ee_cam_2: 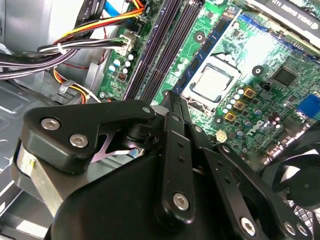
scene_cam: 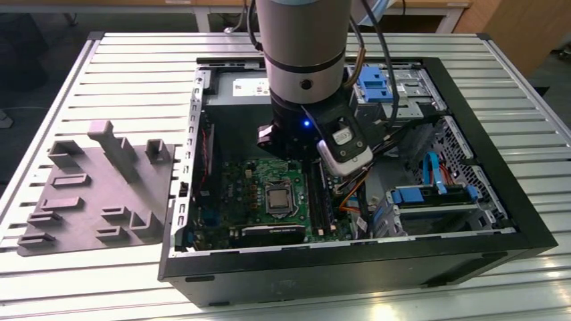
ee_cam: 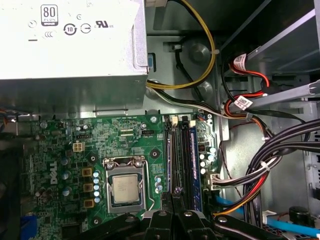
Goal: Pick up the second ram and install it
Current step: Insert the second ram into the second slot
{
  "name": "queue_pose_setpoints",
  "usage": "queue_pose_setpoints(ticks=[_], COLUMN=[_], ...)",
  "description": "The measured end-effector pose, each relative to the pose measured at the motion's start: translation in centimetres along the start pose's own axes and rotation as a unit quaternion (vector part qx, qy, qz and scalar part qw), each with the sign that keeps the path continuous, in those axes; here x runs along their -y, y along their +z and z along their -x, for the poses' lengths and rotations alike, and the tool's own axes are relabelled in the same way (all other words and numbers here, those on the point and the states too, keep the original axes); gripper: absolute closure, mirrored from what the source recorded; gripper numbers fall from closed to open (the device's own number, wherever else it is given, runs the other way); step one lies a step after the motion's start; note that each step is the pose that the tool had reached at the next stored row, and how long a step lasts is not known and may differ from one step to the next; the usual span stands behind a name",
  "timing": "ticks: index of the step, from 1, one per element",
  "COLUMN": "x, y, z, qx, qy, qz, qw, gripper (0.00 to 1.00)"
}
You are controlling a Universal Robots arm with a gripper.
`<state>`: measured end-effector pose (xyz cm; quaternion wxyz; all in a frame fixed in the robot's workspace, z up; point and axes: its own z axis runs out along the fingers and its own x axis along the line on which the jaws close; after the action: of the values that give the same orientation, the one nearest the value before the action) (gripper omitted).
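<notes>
One open computer case [scene_cam: 496, 221] is laid on a slatted metal table [scene_cam: 116, 60]. A grey tray [scene_cam: 89, 194] is set at the exterior view's left, and wooden furniture [scene_cam: 513, 23] is seen beyond the far edge. Inside, the gripper [ee_cam: 176, 194] is closed narrow above the second ram [ee_cam: 178, 155], which is stood on edge in a motherboard [ee_cam: 125, 135] slot.

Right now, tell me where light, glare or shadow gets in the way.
Exterior view: light glares off the slatted table at the near edge; the computer case is dim inside, beneath the arm. Second wrist view: the motherboard washes out pale beside the processor, and the black gripper is a dark mass. First wrist view: uneven light, strong glare on the power supply.
</notes>
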<state>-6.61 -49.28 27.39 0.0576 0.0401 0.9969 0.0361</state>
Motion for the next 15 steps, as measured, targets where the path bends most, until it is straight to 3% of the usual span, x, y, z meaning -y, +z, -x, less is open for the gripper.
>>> queue_pose_setpoints(ticks=[15], x=[-0.29], y=[0.52], z=[-0.08], qx=[0.0000], qy=[0.000], qz=[0.0000], qw=[1.0000], gripper=[0.88])
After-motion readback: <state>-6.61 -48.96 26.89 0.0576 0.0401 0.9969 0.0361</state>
